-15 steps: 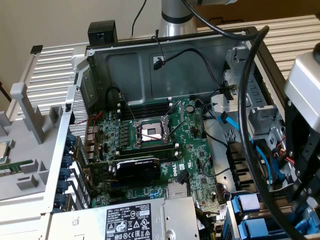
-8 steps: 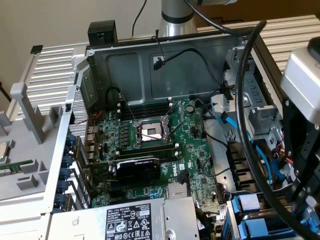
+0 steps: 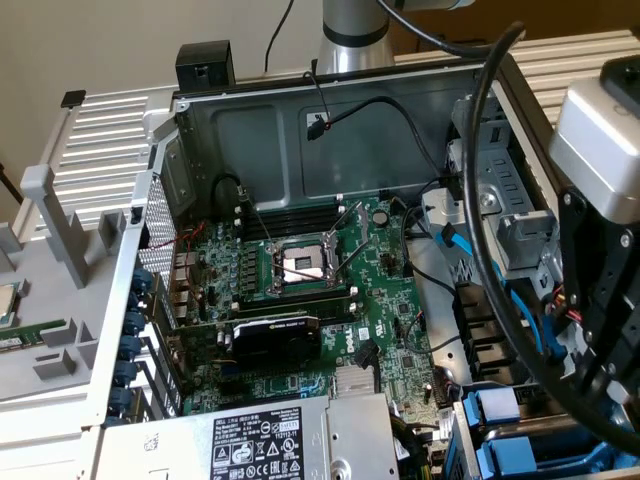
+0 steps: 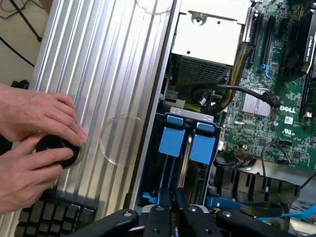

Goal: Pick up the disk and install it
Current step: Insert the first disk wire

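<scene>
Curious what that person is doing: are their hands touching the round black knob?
Touching. The wrist view shows one hand pressing on the round black knob and the other hand cupping it, with no gap.

The gripper [image 4: 173, 197] points downward, the arm [image 3: 600, 140] at the exterior view's right

The disk [image 4: 174, 142] stands on edge in the case's corner bay, about five o'clock in the exterior view: two bright blue rail ends side by side, silver metal between.
</scene>
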